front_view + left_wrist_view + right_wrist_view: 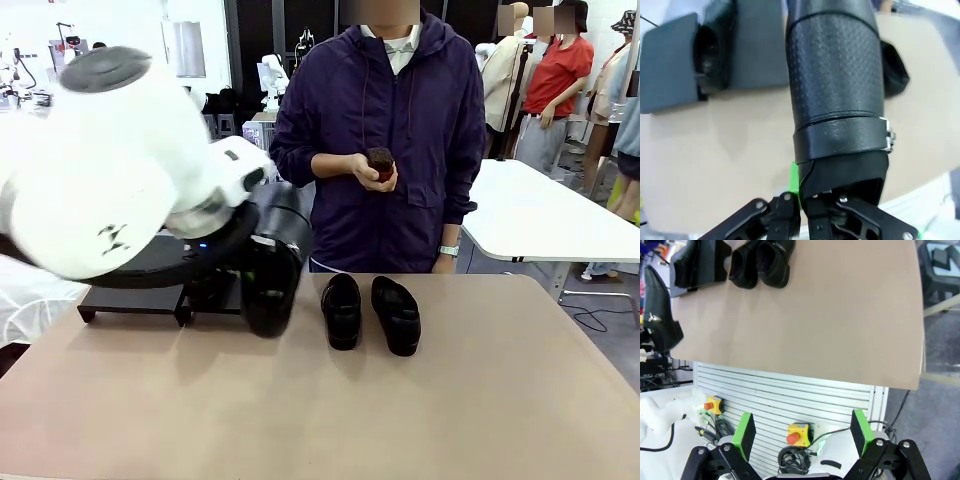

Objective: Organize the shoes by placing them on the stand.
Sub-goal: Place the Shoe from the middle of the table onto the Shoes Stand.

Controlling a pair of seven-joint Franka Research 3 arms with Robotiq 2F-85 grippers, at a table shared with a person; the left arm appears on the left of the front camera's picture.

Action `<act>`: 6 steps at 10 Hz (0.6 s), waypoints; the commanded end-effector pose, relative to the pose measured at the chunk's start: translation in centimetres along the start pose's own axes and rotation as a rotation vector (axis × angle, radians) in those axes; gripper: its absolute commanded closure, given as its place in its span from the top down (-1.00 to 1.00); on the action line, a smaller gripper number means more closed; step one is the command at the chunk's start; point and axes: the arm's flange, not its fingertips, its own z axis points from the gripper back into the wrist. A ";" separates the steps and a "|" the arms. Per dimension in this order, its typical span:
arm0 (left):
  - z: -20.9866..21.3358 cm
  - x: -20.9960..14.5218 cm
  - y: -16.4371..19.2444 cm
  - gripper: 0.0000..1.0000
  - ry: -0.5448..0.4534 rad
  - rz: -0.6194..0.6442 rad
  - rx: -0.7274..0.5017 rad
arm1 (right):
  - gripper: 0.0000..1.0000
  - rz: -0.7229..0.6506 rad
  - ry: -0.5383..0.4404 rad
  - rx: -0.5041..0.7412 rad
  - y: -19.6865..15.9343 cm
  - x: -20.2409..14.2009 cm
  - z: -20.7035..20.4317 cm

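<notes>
The left pincer (802, 192) is pinching the held shoe (837, 90), hanging it just beside the stand (670, 65), on which a placed shoe (712, 45) sits. A third shoe (341, 310) and a fourth shoe (396, 315) lie on the bench (500, 400), farther from the stand. The right pincer (802, 432) is spread, well apart from the stand. The carrying step looks under way; next, the held shoe needs lining up over a free panel, then lowering.

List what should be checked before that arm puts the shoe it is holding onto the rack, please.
1. Left gripper shut on the glossy black leather shoe: ok.
2. Free room on the low matte-black two-panel stand beside the black shoe already there: ok.
3. Person's hand away from stand, holding a small brown-red object: ok.
4. Right gripper open, back from the tan table: ok.
5. Held shoe lined up over a free panel: cannot tell.
</notes>
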 end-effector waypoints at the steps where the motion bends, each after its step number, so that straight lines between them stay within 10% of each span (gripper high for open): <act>1: -1.8 -0.9 2.1 -1.00 -0.079 0.054 0.032 | 1.00 0.020 -0.001 0.011 0.0 0.1 0.3; 6: -2.3 -0.6 4.6 -1.00 -0.070 0.050 0.053 | 1.00 0.020 -0.001 0.011 0.0 0.1 0.3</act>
